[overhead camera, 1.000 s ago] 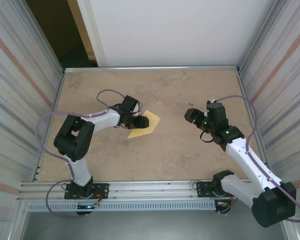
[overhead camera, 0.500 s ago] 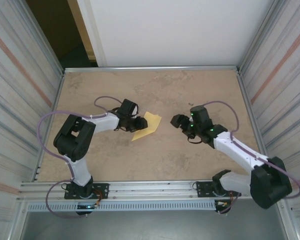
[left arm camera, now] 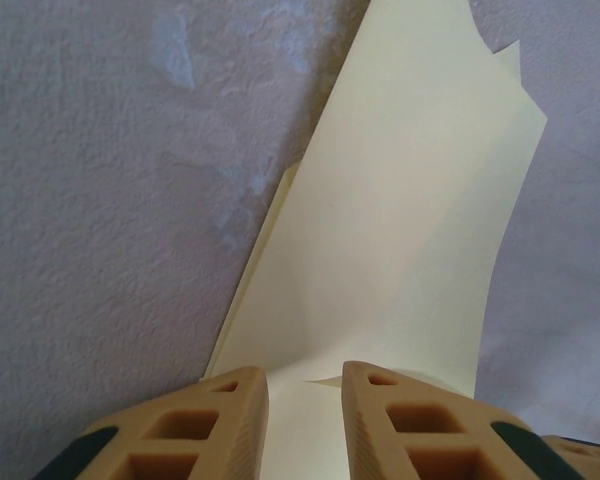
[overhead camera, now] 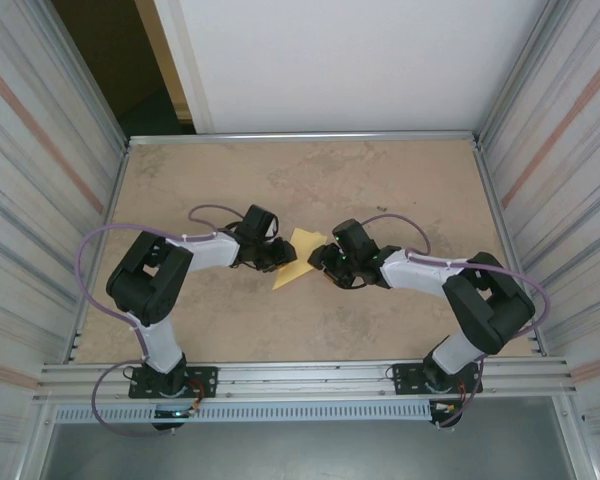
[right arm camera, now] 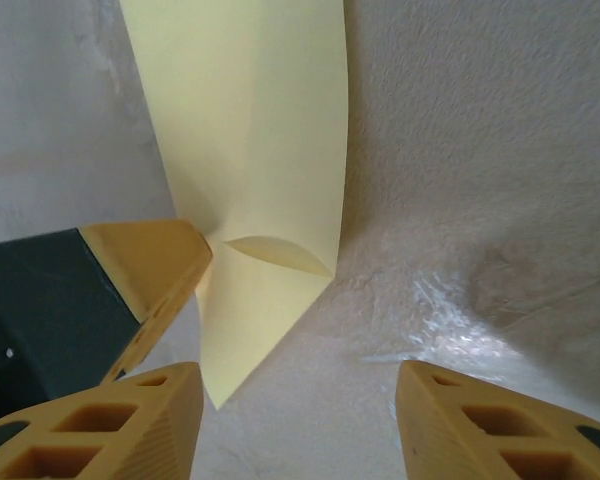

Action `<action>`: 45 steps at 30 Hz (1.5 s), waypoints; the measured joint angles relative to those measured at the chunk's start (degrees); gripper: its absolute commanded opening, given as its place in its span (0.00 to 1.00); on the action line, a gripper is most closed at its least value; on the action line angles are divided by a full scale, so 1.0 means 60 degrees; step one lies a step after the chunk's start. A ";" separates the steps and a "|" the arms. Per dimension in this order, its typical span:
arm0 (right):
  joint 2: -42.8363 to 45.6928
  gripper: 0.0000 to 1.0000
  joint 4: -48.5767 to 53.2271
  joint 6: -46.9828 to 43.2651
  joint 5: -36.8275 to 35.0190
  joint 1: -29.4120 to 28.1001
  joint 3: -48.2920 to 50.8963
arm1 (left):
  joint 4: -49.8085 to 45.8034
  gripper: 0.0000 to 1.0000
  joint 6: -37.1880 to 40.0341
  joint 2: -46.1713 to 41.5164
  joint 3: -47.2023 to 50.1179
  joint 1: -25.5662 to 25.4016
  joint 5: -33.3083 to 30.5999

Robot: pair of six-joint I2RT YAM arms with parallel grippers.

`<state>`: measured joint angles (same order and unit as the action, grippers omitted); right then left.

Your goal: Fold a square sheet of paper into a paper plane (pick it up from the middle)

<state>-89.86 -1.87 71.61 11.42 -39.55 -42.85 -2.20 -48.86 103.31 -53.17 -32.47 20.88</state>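
Observation:
The square sheet of paper shows as a pale yellow folded piece with a sharp tip, the paper plane (overhead camera: pixel 300 252), lying on the table between my two grippers. My left gripper (overhead camera: pixel 278 256) reaches it from the left. In the left wrist view its jaws (left arm camera: pixel 305 385) stand narrowly apart, with the paper (left arm camera: pixel 400 220) buckling up in the gap. In the right wrist view one left fingertip (right arm camera: pixel 155 262) presses the paper (right arm camera: pixel 250 130) where it puckers. My right gripper (overhead camera: pixel 322 260) is at the paper's right edge, open wide (right arm camera: pixel 298 380), with the sharp tip just inside its left finger.
The brown tabletop (overhead camera: pixel 380 180) has bare room behind and in front of the grippers. Metal frame walls (overhead camera: pixel 110 150) close off the left and right sides. A rail (overhead camera: pixel 300 375) runs along the near edge by the arm bases.
My right arm has swung left across the table to the paper and its jaws have narrowed somewhat. The left jaws have closed in around the paper, which has shifted slightly right.

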 measured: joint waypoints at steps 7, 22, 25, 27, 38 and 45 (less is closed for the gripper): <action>-0.0539 0.39 -0.0535 0.0572 -0.0197 -0.0047 -0.0036 | 0.0109 0.27 -0.0197 0.0000 0.0069 0.0000 0.0138; -0.1184 0.33 -0.2058 0.0820 -0.0047 -0.0058 0.0080 | 0.0109 0.27 -0.0266 0.0000 0.0073 0.0007 0.0208; -0.1213 0.32 -0.2463 0.0827 0.0051 -0.0058 0.0186 | 0.0098 0.27 -0.0262 0.0000 0.0073 0.0025 0.0277; -0.1213 0.31 -0.2648 0.0827 0.0073 -0.0058 0.0251 | 0.0098 0.27 -0.0262 0.0000 0.0073 0.0025 0.0280; -0.1253 0.17 -0.2983 0.1002 0.0073 -0.0058 0.0259 | 0.0055 0.28 -0.0262 0.0000 0.0055 0.0025 0.0321; -0.1268 0.06 -0.2987 0.1064 0.0069 -0.0058 0.0280 | -0.0200 0.33 -0.0164 -0.0062 -0.0040 0.0025 0.0419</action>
<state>-97.47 -19.79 78.00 11.84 -39.90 -41.17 -3.40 -49.84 102.94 -53.41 -32.32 23.40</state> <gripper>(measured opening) 0.084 0.314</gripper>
